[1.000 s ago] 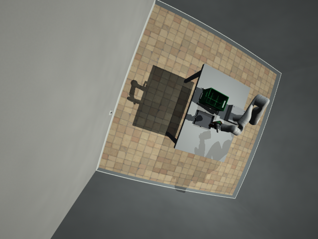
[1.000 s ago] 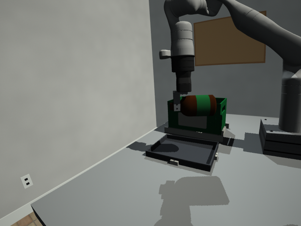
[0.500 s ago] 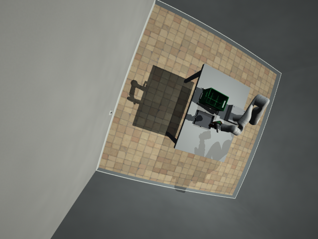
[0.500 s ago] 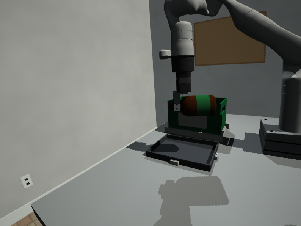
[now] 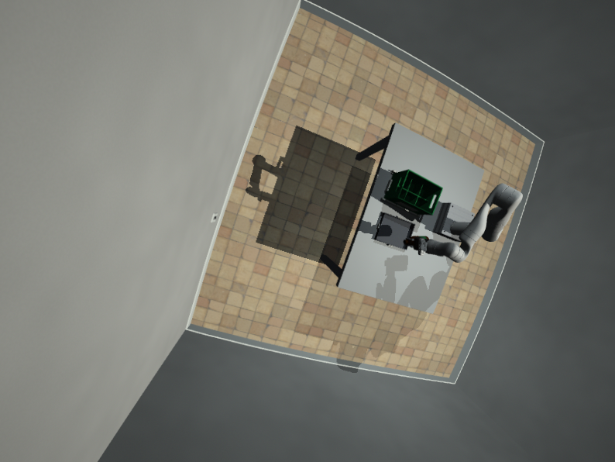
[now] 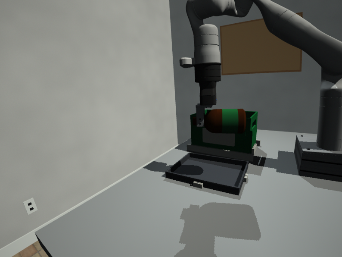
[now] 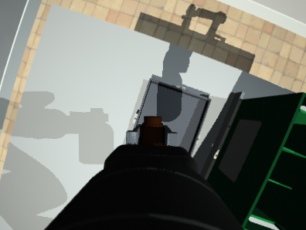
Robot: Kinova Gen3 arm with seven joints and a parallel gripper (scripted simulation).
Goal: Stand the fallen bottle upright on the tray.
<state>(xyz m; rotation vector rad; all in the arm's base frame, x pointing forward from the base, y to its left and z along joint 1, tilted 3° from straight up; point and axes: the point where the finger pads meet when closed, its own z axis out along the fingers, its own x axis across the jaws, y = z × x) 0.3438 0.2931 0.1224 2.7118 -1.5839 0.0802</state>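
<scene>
My gripper is shut on the neck end of the bottle, a brown bottle with a green label. I hold it lying level in the air, well above the tray. The tray is a shallow dark one on the grey table, in front of the green crate. In the wrist view the brown bottle neck shows between my fingers, with the tray below it. In the overhead view the gripper is beside the tray.
The green crate with inner dividers sits on a flat base behind the tray, and also shows in the wrist view. The arm's dark base block stands at the right. A wall runs along the table's left side.
</scene>
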